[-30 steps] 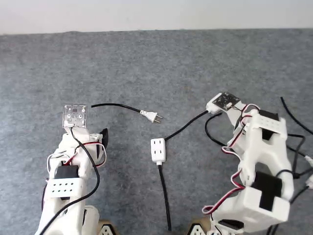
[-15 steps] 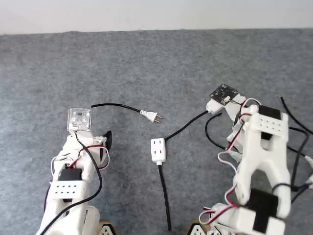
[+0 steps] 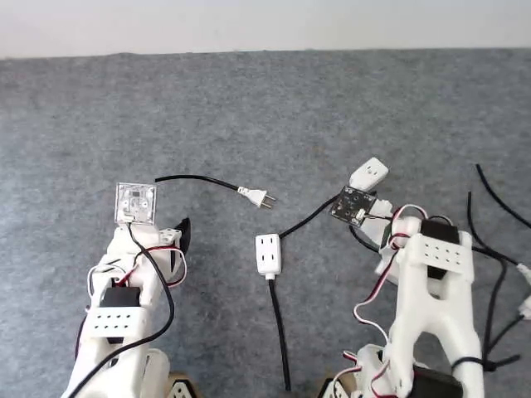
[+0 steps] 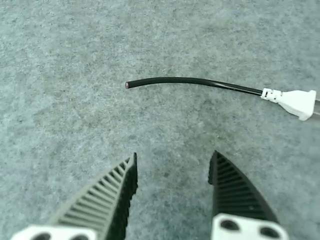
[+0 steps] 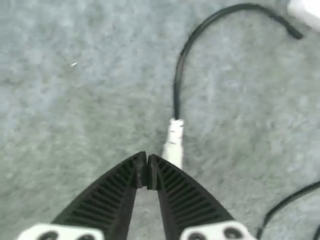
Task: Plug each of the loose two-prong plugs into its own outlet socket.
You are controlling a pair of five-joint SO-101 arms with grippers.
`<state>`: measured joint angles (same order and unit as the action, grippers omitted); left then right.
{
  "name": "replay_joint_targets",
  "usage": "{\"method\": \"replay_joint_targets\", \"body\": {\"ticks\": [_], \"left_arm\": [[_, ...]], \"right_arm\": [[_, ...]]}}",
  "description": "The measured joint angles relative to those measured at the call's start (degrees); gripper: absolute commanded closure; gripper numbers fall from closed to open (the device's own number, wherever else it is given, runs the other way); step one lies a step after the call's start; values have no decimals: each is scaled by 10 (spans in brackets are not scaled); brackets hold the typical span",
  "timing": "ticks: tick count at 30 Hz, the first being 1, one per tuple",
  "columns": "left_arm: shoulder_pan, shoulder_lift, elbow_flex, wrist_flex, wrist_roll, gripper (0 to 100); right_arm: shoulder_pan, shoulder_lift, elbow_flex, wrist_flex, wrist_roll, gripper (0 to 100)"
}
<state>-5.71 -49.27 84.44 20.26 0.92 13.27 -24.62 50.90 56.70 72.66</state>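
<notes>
Progress is sitting at zero: plug [image 3: 254, 196] and second plug [image 5: 173, 138] are lying loose, off the strip [image 3: 267, 254], left pincer [image 4: 175, 156] gaping empty, right pincer [image 5: 147, 158] clenching nothing.

Bright, even light — faint, soft shadows

Robotics lab bench, by the look: desk [image 3: 249, 108] under grey felt mat, plain white wall [image 3: 265, 25] behind, white printed left arm [image 3: 116, 319] and right arm [image 3: 431, 274], exposed red-black servo wiring [image 3: 383, 278], bare camera board [image 3: 134, 203].
</notes>
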Motion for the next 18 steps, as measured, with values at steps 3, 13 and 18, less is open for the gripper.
{"method": "replay_joint_targets", "body": {"ticks": [3,13,18], "left_arm": [[0,0,0,0,0,775],[0,0,0,0,0,775],[0,0,0,0,0,775]], "right_arm": [[17,0,18,-62,-1,893],[44,1,64,-147,-2,880],[44,1,64,-148,-2,981]]}}
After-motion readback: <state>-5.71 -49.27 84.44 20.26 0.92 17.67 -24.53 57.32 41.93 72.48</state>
